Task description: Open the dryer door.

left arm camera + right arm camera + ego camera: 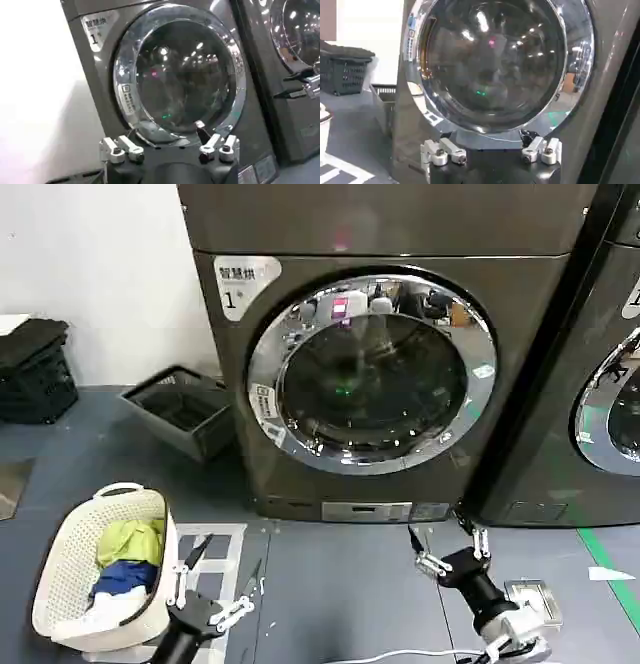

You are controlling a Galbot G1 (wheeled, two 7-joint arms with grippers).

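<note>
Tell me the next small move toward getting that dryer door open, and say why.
Probably raise the right gripper toward the right side of the dryer door. The door sits shut, flush in its chrome ring; both grippers are open and held up off the floor, touching nothing, and the right one is nearer than the left gripper.

Two robot arms, each ending in a two-fingered hand. The left hand (218,582) has a black wrist block, thin dark fingers and pale silver-white linkages at the finger bases. The right hand (446,536) has the same build: black cylindrical wrist, silver-white jointed links, dark finger tips. Behind its wrist sits a grey metal bracket with a square plate, and a white cable lies on the floor behind it. In both wrist views, white rounded knuckles with dark round screws flank a black housing.
</note>
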